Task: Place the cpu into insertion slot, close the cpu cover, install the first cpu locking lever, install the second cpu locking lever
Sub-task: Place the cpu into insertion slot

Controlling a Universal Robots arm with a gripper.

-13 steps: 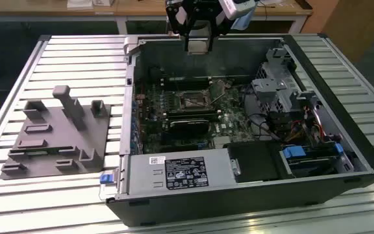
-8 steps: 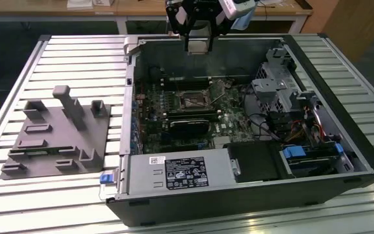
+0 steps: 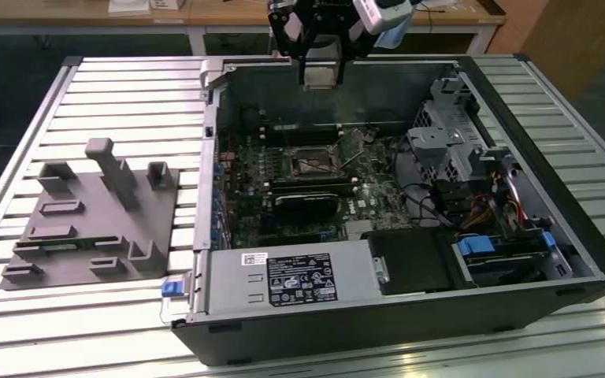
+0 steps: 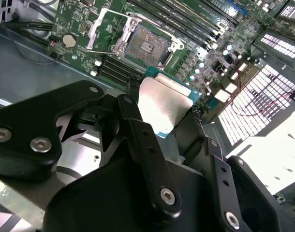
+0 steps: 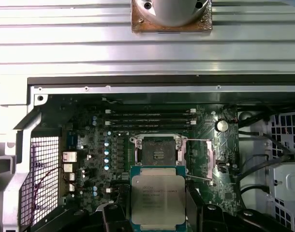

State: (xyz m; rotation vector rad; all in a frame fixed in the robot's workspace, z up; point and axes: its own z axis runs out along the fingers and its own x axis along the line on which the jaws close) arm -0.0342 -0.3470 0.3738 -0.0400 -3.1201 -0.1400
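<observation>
Claw (image 3: 321,77): grasping the cpu (image 5: 158,200) by two edges, in both wrist views.
Case (image 3: 387,327): housing the insertion slot (image 3: 311,163), lying uncovered.
Exterior view: claw hovering at the case's 12 o'clock rim.

I work in a lab or workshop. My bench is a ribbed aluminium-profile table (image 3: 124,87). An opened computer case (image 3: 387,324) lies on its side there, beside a grey moulded parts fixture (image 3: 82,228). Wooden-topped work tables (image 3: 229,14) stand behind.
</observation>
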